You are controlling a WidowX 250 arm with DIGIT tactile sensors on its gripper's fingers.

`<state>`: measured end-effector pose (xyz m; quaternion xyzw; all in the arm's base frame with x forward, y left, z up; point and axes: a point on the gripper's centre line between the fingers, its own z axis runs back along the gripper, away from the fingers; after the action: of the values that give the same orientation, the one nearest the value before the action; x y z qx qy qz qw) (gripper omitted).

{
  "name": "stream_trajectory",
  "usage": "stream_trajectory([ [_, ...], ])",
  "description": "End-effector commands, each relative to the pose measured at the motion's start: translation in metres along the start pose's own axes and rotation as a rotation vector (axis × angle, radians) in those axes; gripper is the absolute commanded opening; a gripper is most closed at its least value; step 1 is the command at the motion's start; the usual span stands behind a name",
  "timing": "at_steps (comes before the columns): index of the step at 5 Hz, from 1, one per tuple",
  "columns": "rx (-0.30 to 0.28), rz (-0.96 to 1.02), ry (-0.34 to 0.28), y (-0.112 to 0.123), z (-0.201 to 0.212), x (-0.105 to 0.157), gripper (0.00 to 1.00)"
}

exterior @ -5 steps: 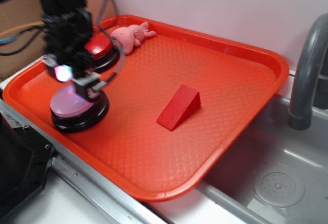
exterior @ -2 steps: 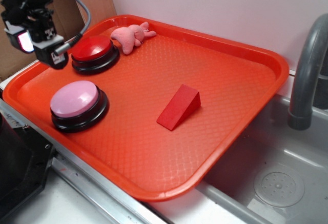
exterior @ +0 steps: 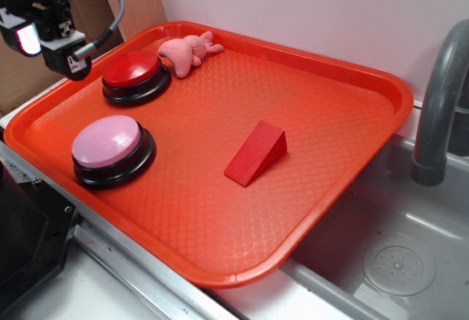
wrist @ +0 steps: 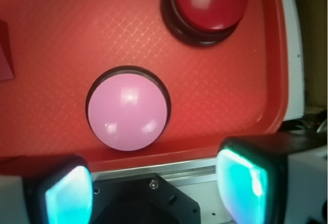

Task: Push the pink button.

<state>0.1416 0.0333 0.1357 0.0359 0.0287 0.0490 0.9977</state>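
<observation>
No legible writing on pink button (exterior: 107, 139) or raised tool (exterior: 55, 38)

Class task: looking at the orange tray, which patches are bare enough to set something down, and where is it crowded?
Bare: the broad stretch of the orange plastic tray right of and behind the red wedge block, and the front strip below it. Crowded: the left side, holding the pink domed button, the red domed button and the small pink plush toy.
</observation>
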Motion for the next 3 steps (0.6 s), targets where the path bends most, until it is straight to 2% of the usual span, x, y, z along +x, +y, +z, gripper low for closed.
stream_trajectory([
  [1, -0.008, -0.041, -0.061, 0.003, 0.024, 0.006, 1.0],
  [3, -0.027, -0.089, -0.086, 0.005, 0.037, -0.001, 1.0],
])
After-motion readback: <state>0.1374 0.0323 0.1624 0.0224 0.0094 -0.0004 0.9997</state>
